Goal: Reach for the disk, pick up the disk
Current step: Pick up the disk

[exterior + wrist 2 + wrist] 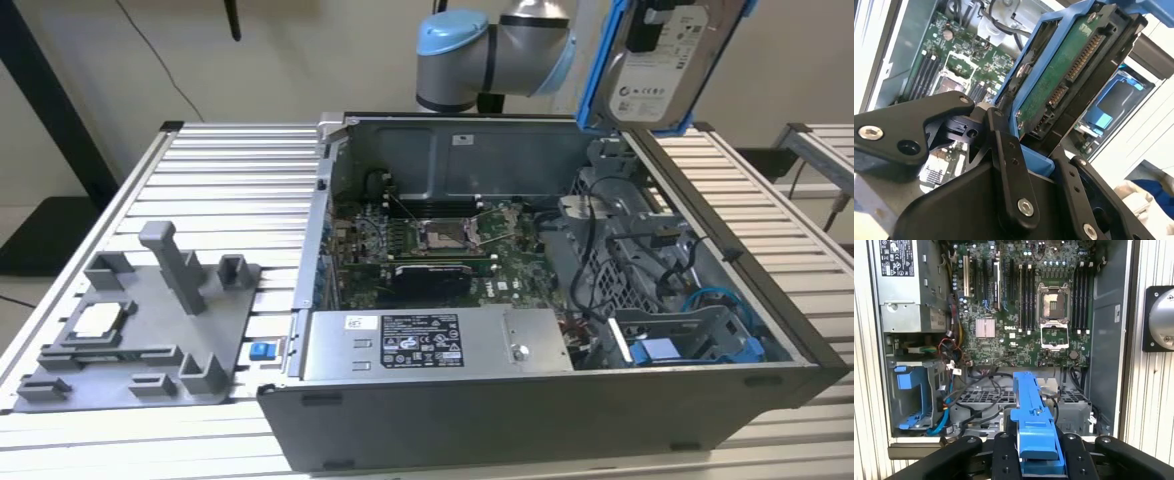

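The gripper (1041, 165) is gripping the disk (663, 62) with its black fingers (1009, 170) closed on the blue side rails, and it is holding the drive up in the air well above the open computer case (534, 420), over the case's back corner toward the exterior view's right. In the exterior view the disk is hanging almost upright and slightly tilted, its silver face and white label turned toward the camera, with the blue frame running down both long edges. The arm's grey and light-blue joint (487, 50) is sitting just beside the disk, above the case's rear wall. In the second wrist view the disk (1074, 80) is showing its green circuit board and connector edge, and the fingers are pressing against the blue rail at its lower end. In the first wrist view the blue rail (1033, 415) is standing edge-on between the two fingers (1004, 455), with the motherboard (1024, 310) lying inside the case below it. Inside the case, a power supply (434, 345) is sitting along the front wall, and a blue drive bracket (687, 345) is resting in the bay beside it. On the slatted table (227, 170) beside the case, a grey fixture tray (134, 330) is lying flat with a small square chip (100, 320) on it.
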Tool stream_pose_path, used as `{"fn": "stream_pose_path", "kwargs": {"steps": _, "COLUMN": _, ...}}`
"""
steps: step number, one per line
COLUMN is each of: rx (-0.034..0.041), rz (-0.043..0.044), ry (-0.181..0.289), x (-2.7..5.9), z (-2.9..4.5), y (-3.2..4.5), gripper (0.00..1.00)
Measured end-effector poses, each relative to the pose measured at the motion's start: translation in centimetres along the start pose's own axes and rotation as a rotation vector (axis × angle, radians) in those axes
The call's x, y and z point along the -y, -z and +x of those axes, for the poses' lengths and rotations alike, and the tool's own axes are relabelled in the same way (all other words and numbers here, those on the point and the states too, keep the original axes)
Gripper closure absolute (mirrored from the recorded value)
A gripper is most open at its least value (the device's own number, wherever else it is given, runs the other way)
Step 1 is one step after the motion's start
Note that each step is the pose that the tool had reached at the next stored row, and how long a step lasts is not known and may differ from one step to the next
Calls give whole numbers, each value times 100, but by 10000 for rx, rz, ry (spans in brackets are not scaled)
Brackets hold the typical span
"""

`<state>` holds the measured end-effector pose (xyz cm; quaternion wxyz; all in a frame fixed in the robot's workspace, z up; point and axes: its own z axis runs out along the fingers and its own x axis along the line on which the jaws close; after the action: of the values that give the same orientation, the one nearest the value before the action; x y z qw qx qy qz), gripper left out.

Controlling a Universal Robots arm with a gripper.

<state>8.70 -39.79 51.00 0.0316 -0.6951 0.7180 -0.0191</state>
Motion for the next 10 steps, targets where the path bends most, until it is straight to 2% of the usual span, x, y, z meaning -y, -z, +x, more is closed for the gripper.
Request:
{"fn": "stream_pose_path", "kwargs": {"steps": 4, "rx": 0, "rz": 1, "ry": -1, "x": -6, "z": 81, "y": -10, "gripper": 100}}
{"fn": "stream_pose_path", "kwargs": {"steps": 10, "rx": 1, "rz": 11, "ry": 0, "x": -28, "z": 259, "y": -28, "gripper": 100}}
